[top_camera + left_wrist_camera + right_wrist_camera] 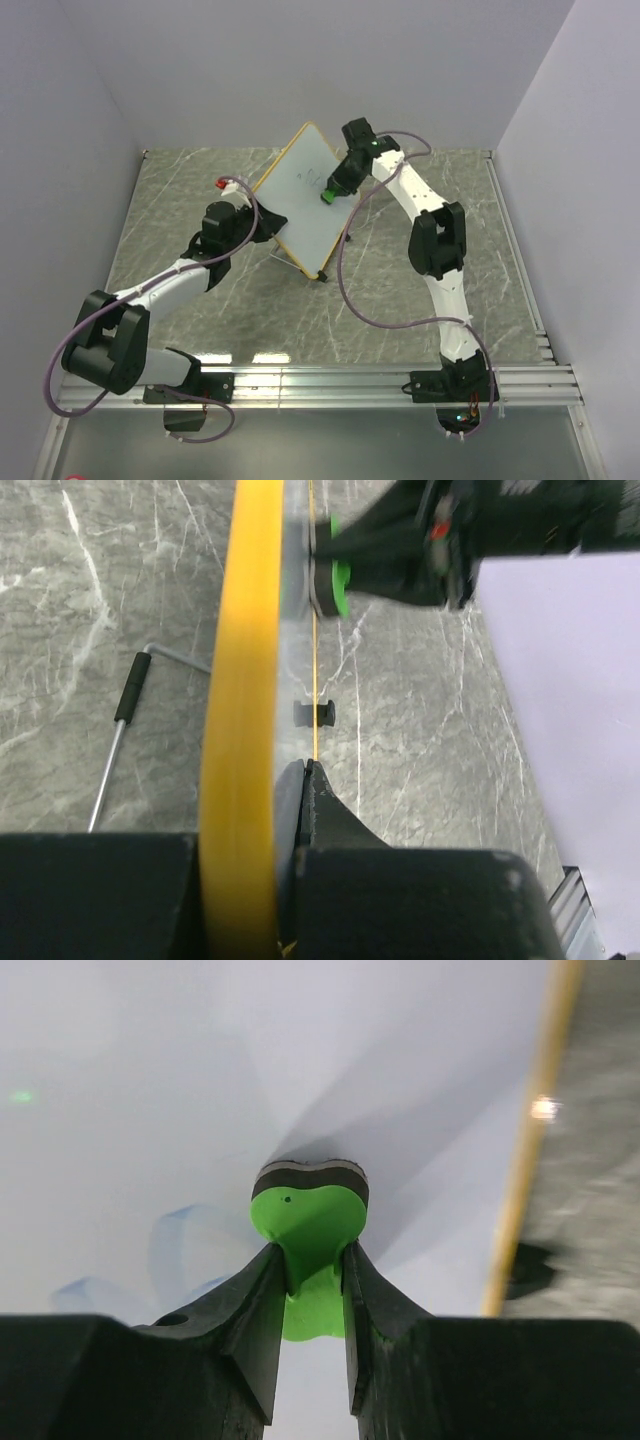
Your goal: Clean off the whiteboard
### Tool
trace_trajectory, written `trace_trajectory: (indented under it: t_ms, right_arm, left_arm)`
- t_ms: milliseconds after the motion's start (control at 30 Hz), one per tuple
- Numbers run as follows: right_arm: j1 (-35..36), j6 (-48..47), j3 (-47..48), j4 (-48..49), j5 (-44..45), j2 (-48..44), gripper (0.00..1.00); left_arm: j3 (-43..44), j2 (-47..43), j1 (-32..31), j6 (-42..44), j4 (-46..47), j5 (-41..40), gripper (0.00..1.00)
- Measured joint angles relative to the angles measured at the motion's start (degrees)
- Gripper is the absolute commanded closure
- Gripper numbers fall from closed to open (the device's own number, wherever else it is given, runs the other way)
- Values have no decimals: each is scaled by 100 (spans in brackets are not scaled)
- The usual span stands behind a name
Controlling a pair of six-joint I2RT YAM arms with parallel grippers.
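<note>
The whiteboard [300,200] is held tilted up off the grey marbled surface [170,200], near its middle. Its orange-yellow frame edge is clamped by the left pincer [262,216], which is closed narrowly on it. A green eraser [328,196] is gripped by the right pincer [334,188], the fingers drawn in on the green handle, and its dark pad is pressed against the white face. Faint blue marks [180,1250] are seen from the right wrist and from above. A metal leg with a black sleeve [122,715], part of the whiteboard's stand, is shown clearly by the left wrist.
</note>
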Motion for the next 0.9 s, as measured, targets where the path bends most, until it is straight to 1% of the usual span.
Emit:
trace_trajectory:
  t_ms: [100,200,300,433,567,667,833,900]
  right_arm:
    - [181,179,385,205,-44,-9,100]
    - [382,472,402,551,-160,-129,100]
    - [546,787,627,870,-396,-133,100]
    - [752,1191,787,1596,-791,-149,100]
    - [850,1408,798,2068,-1034,-168,100]
    - [813,1482,645,2232,-1150,-201,100]
    - [610,1473,-129,2570,-1222,-520,100]
    - [461,1401,-302,2507,-1217,-555,100]
  left_arm:
    - [52,52,-105,-22,-7,-170,100]
    - [59,85,-118,-94,-11,-251,100]
    - [59,136,-118,-157,33,-291,100]
    - [68,184,-120,-197,81,-297,100]
    - [68,186,-120,-245,81,-304,100]
    - [68,186,-122,-256,76,-315,100]
    - [70,181,-192,-203,98,-363,100]
    - [79,179,-210,-186,92,-385,100]
